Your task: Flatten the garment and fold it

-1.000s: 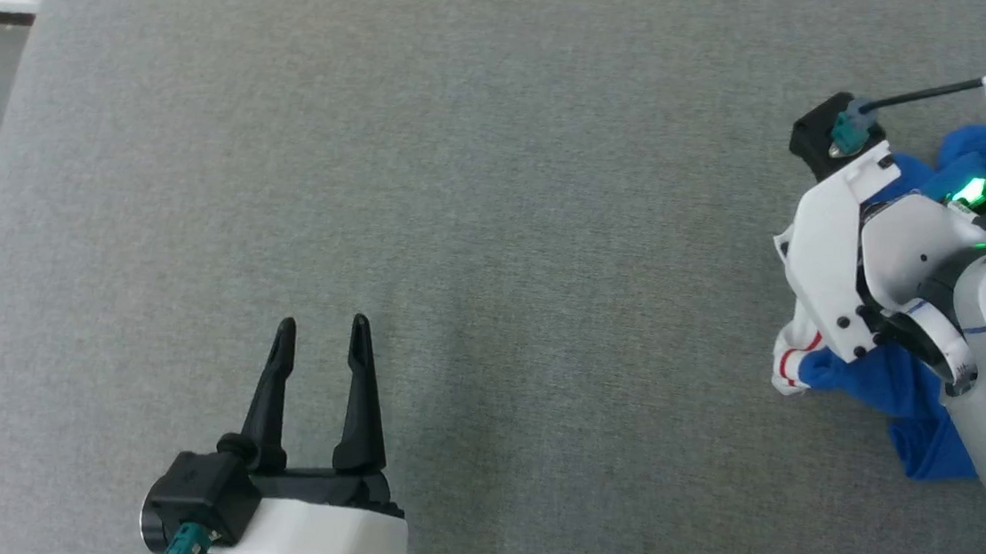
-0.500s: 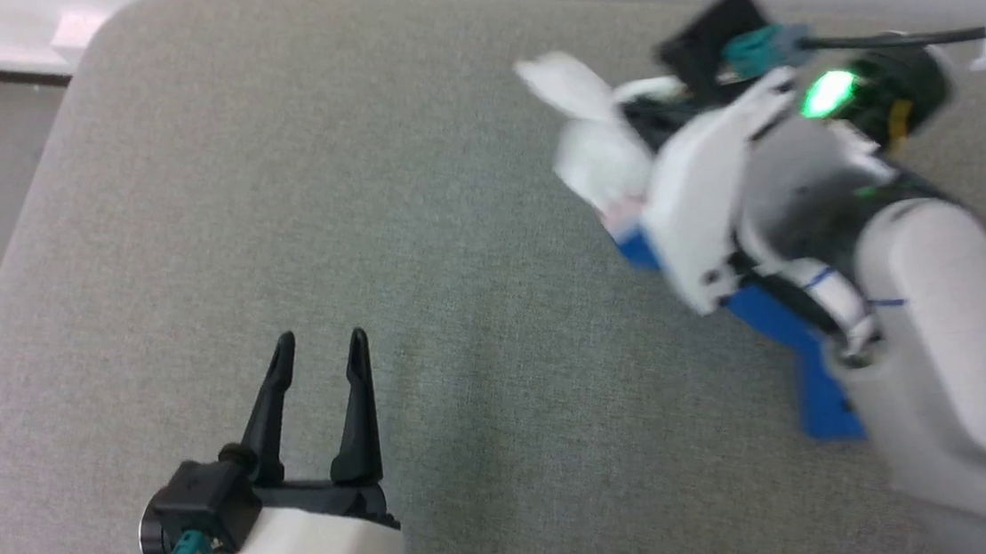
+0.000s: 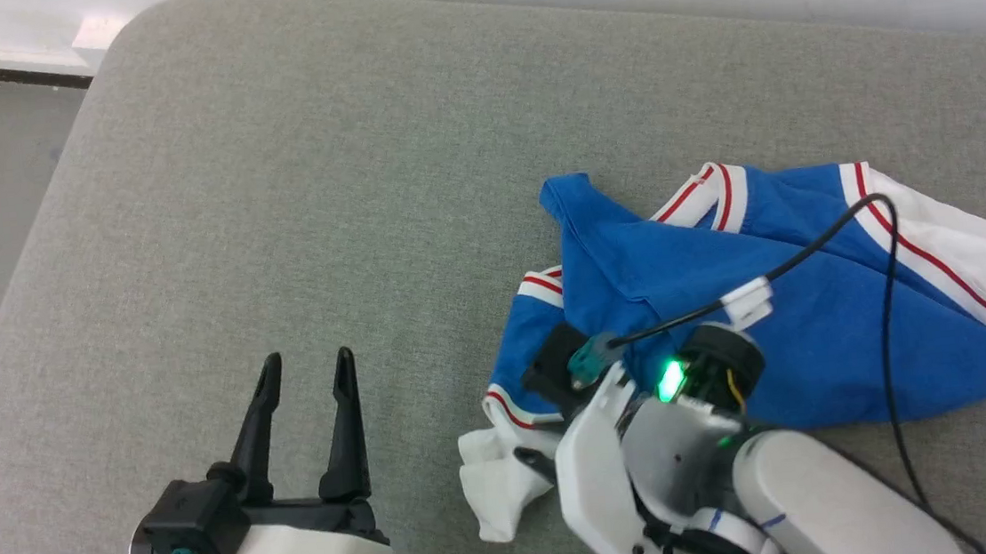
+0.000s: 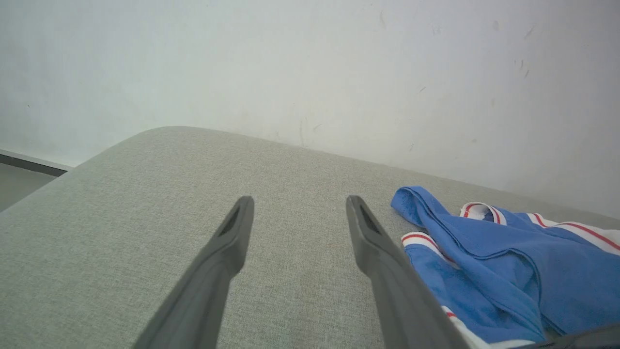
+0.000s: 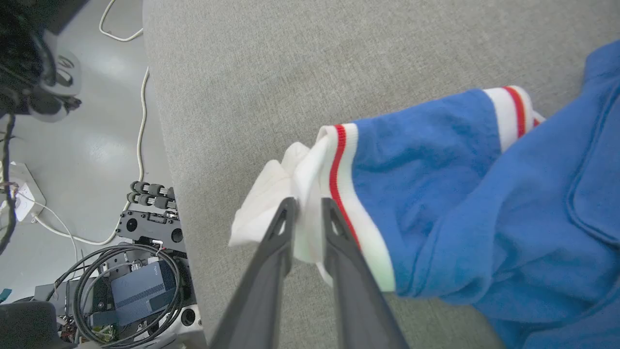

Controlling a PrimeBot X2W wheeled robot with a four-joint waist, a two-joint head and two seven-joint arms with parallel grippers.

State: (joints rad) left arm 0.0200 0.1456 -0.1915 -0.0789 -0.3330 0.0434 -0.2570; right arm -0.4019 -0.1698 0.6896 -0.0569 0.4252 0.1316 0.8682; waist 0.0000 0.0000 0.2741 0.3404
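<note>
The garment (image 3: 857, 352) is a royal-blue jersey with white, red-striped sleeve ends. It lies crumpled on the grey cushion (image 3: 316, 194), right of centre. My right gripper (image 5: 306, 206) points down at its near-left corner. Its fingers stand nearly together, with the white sleeve end (image 5: 300, 179) let go beneath them. In the head view the right gripper (image 3: 528, 458) is mostly hidden under its white wrist. My left gripper (image 3: 305, 369) hovers open over bare cushion at the lower left. From the left wrist view the garment (image 4: 508, 261) lies to the right of the left gripper (image 4: 299, 203).
The cushion's rounded left edge (image 3: 28, 264) drops to a grey floor. A white wall (image 4: 310, 72) runs along the back. The right wrist's black cable (image 3: 883, 296) loops over the garment. Below the cushion's edge, cables and the robot's base (image 5: 140, 286) sit on the floor.
The head camera has shifted. My right arm carried the garment up and leftward, then down onto the cushion, where it now lies more spread out. The left gripper stayed open and still.
</note>
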